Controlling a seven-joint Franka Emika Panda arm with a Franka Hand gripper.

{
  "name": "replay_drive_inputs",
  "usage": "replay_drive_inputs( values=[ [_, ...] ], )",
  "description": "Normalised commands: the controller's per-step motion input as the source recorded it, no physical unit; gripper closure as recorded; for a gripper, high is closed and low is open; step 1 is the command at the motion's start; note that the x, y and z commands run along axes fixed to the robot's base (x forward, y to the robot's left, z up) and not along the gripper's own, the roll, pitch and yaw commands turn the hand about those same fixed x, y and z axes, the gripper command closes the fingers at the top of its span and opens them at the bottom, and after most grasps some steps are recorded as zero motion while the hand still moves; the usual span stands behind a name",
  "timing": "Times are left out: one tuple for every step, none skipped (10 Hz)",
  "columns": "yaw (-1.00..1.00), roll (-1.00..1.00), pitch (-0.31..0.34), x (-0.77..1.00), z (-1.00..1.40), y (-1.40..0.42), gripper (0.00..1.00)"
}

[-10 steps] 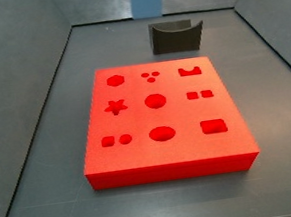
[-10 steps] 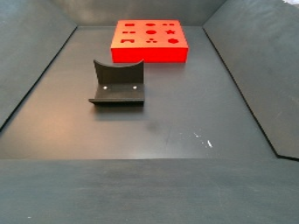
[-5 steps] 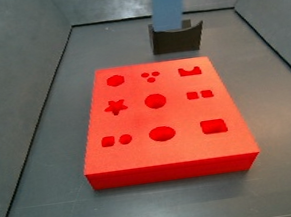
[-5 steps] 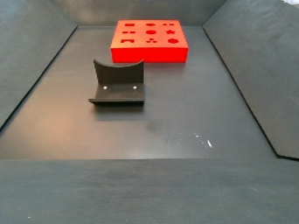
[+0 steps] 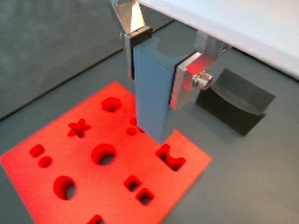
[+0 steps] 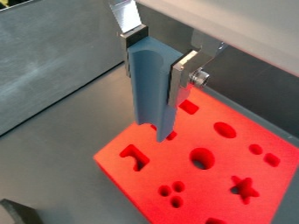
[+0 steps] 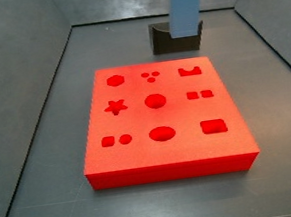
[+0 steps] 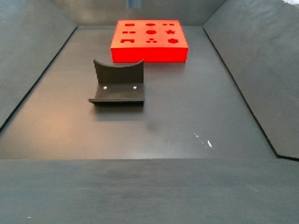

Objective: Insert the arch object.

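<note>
My gripper (image 5: 162,66) is shut on the arch object (image 5: 155,92), a long blue-grey piece with a curved notch at its held end, hanging upright between the silver fingers (image 5: 187,80). Both wrist views show the hold, with the gripper (image 6: 160,61) round the arch object (image 6: 152,87). In a side view the arch object (image 7: 186,4) comes down from the top edge and the gripper is out of frame. The red block (image 7: 163,118) with several shaped holes lies below. Its arch-shaped hole (image 7: 189,71) is at a far corner, near the piece's lower end in a wrist view (image 5: 173,158).
The dark fixture (image 7: 176,38) stands on the floor just beyond the red block, behind the hanging piece. It also shows in a side view (image 8: 117,83), with the red block (image 8: 149,42) behind it. Grey walls (image 7: 16,22) enclose the dark floor.
The arch object has moved to the right and slightly lower in a side view, from above the fixture's left toward the block's arch-hole corner. The block and fixture have not moved.
</note>
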Motion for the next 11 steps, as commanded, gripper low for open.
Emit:
replay_drive_inputs(
  values=[
    [0.00,0.09,-0.051,1.00,-0.20,0.20,1.00],
    [0.00,0.11,-0.023,1.00,-0.25,0.17,1.00],
    [0.00,0.14,-0.036,1.00,-0.25,0.07,1.00],
    [0.00,0.15,-0.014,1.00,-0.31,0.02,1.00],
    [0.00,0.16,0.000,0.82,-0.23,0.00,1.00],
    [0.00,0.00,0.056,0.22,0.00,0.00,1.00],
    [0.00,0.00,0.009,0.00,0.00,0.00,1.00],
    [0.03,0.10,0.000,0.00,-0.32,0.00,1.00],
    [0.03,0.20,-0.090,-0.02,-0.66,0.00,1.00],
    [0.02,0.29,-0.086,-0.11,-0.64,0.00,1.00],
    [0.02,0.26,-0.004,-0.06,-0.47,-0.05,1.00]
  ],
)
